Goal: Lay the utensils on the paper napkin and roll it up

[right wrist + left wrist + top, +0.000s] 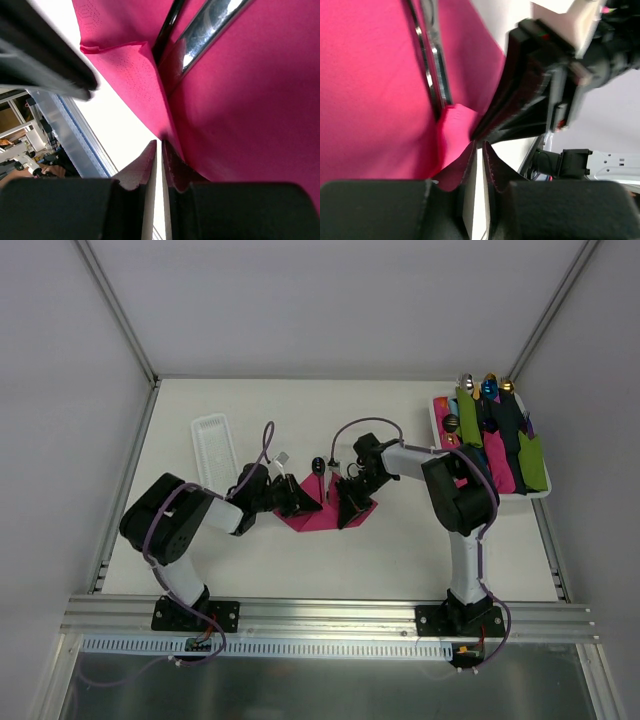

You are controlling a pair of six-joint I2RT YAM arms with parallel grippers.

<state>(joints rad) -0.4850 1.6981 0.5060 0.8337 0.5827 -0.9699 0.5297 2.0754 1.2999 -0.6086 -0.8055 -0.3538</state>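
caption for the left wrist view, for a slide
Left gripper pinching a lifted edge of the paper napkin beside the utensils, right gripper opposite.

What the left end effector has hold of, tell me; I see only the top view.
Observer: On the left wrist camera, the left end effector is nearly shut, and a raised flap of the napkin runs into its tips.
Operator: Now report the right one.
Observer: Much the same. The right end effector is nearly shut, with a folded napkin edge meeting its tips.
Operator: Give me the utensils.
Observer: Two utensils, dark and shiny, lie side by side on the napkin just beside that fold.
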